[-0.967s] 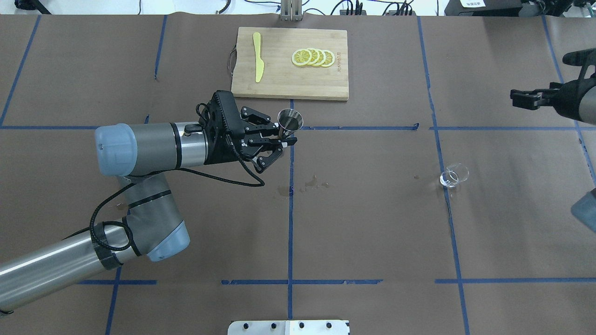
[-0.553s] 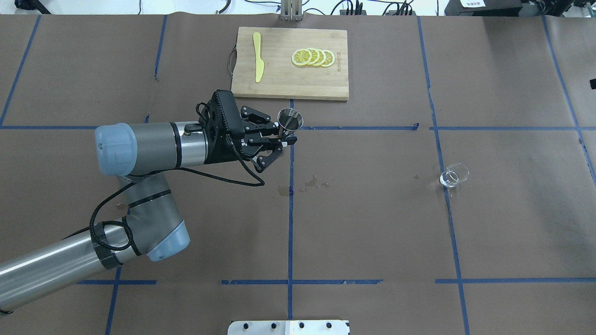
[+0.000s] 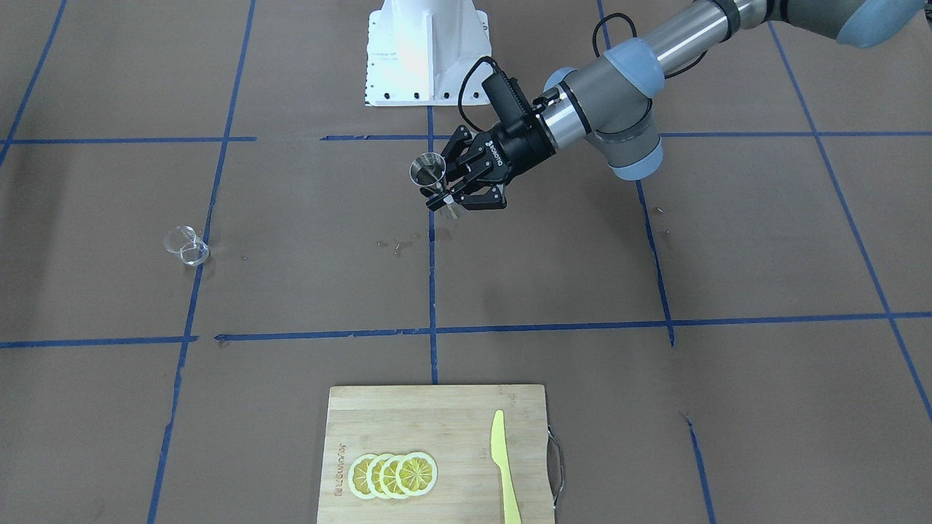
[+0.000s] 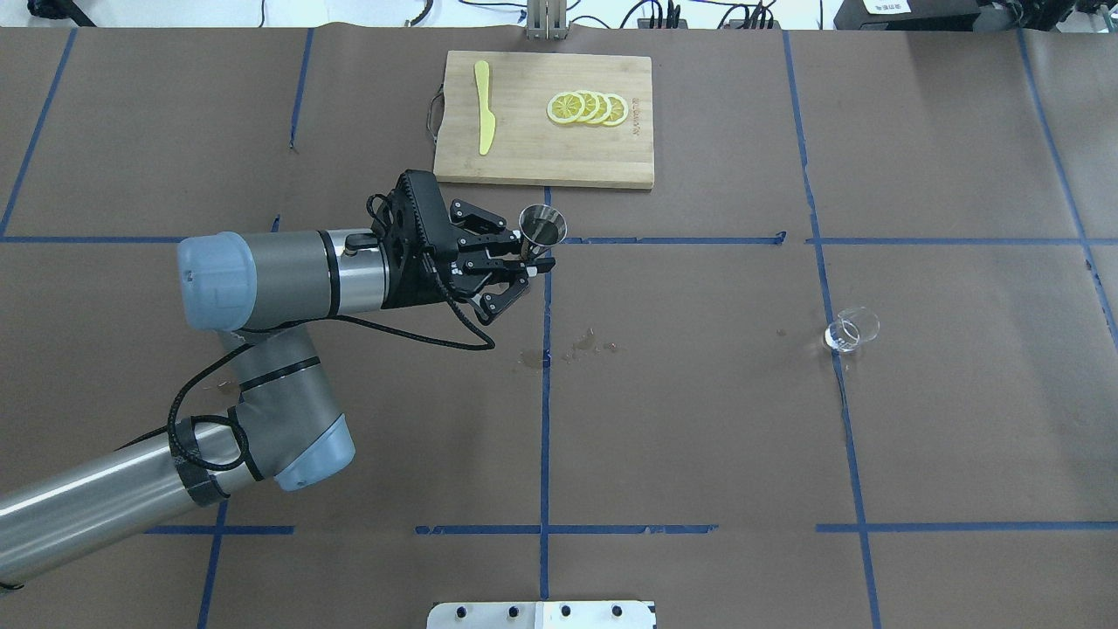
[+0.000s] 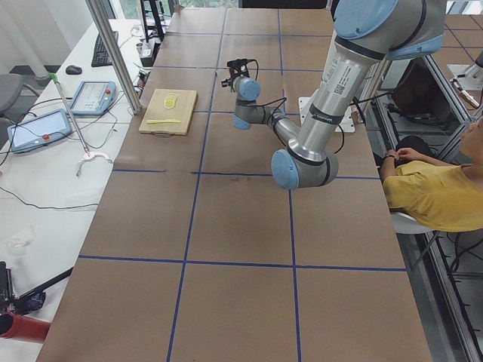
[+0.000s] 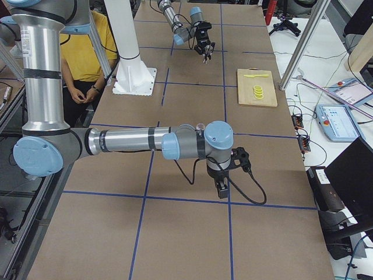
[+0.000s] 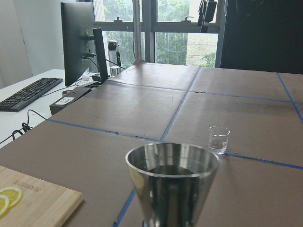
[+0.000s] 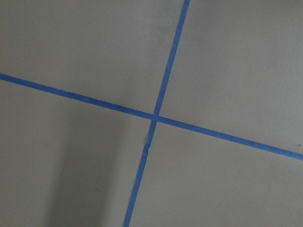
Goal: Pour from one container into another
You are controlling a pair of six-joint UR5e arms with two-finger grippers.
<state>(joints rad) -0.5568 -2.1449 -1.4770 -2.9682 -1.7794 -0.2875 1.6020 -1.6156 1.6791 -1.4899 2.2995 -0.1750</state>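
**Jigger held aloft near the board, cup standing well off**

The left arm [image 4: 262,279] reaches over the table [image 4: 699,437] and ends just short of the cutting board [image 4: 533,148], on the board's robot-facing side. The left gripper [image 4: 531,262] has its fingers closed on the narrow waist of the jigger [image 4: 543,229]. It holds the jigger upright, mouth up and clear of the table, probably so it can receive liquid without spilling. The right gripper [image 6: 221,189] shows only in the right-side view, hanging well above bare table far from the board, and its jaws cannot be judged there.

The glass cup [image 4: 847,332] stands alone on the table, well away from the board toward the robot's right. No gripper holds it, so pouring seems to wait on someone fetching it. A few wet spots [image 4: 585,342] lie on the table between the board and the robot.
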